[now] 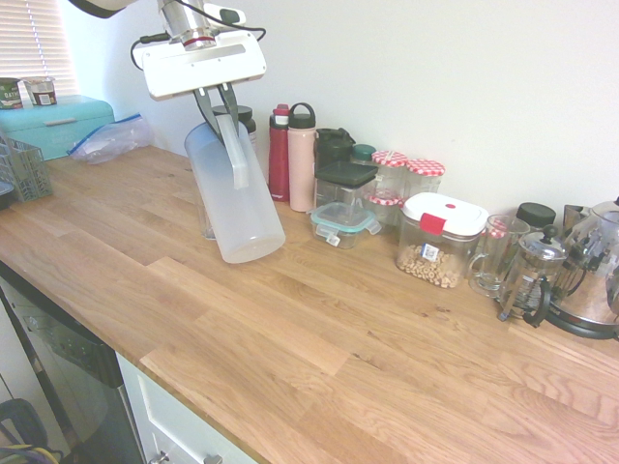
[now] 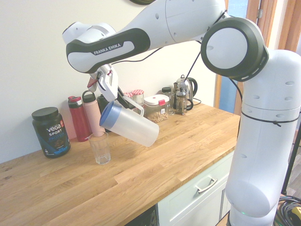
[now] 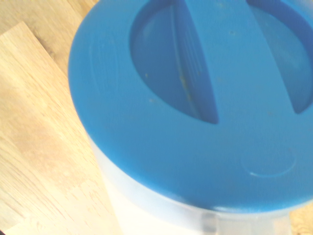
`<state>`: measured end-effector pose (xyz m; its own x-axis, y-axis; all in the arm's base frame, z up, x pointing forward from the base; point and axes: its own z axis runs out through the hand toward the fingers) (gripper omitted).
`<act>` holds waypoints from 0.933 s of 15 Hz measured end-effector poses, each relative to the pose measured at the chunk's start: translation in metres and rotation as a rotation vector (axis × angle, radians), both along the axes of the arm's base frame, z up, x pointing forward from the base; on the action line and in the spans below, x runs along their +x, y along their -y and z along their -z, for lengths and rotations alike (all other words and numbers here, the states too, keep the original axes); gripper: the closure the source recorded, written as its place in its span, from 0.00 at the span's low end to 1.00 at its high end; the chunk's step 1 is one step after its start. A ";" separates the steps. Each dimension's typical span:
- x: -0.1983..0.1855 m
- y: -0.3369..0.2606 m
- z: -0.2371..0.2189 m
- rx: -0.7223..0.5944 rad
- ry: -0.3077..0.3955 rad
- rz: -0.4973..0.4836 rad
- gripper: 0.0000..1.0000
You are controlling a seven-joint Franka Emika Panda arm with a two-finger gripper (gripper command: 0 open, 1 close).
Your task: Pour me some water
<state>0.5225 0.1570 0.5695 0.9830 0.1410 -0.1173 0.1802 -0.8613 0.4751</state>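
My end effector (image 2: 109, 88) is clenched on the handle of the frosted pitcher (image 2: 131, 125), holding it lifted off the bench (image 1: 319, 348) and tipped, blue lid (image 3: 195, 112) end raised, base end low. The lid end sits just above the rim of the clear glass (image 2: 100, 147), which stands upright on the bench, near the back wall. Water: can't make out any in the pitcher or the glass, too clear to tell. My arm reaches in from high up, wrist angled steeply down toward the bench. Open room: the front half of the bench is bare wood right to its front edge, wide free strip in front of glass and pitcher. Back edge along the wall is crowded: black tub (image 2: 51, 131) beside the glass, red bottle (image 1: 279, 155) and pink bottle (image 1: 302, 158) just behind the pitcher, then stacked clear containers (image 1: 343, 208), jars with red checked lids (image 1: 406, 179), a white-lidded canister with beige nuts (image 1: 440, 240), a glass mug (image 1: 498, 253), a French press (image 1: 530, 275) and a kettle (image 1: 595, 271) at the far end. Other end of the bench: teal bread box (image 1: 63, 124), plastic bag (image 1: 111, 138). Wrist view: blue lid fills it, bench planks beside it.
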 end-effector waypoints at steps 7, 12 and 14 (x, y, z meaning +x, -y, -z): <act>0.016 -0.029 0.022 -0.128 -0.020 -0.052 1.00; 0.017 -0.033 0.025 -0.141 -0.017 -0.053 1.00; 0.018 -0.033 0.025 -0.143 -0.016 -0.049 1.00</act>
<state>0.5405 0.1896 0.5442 0.9732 0.1695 -0.1553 0.2290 -0.7752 0.5887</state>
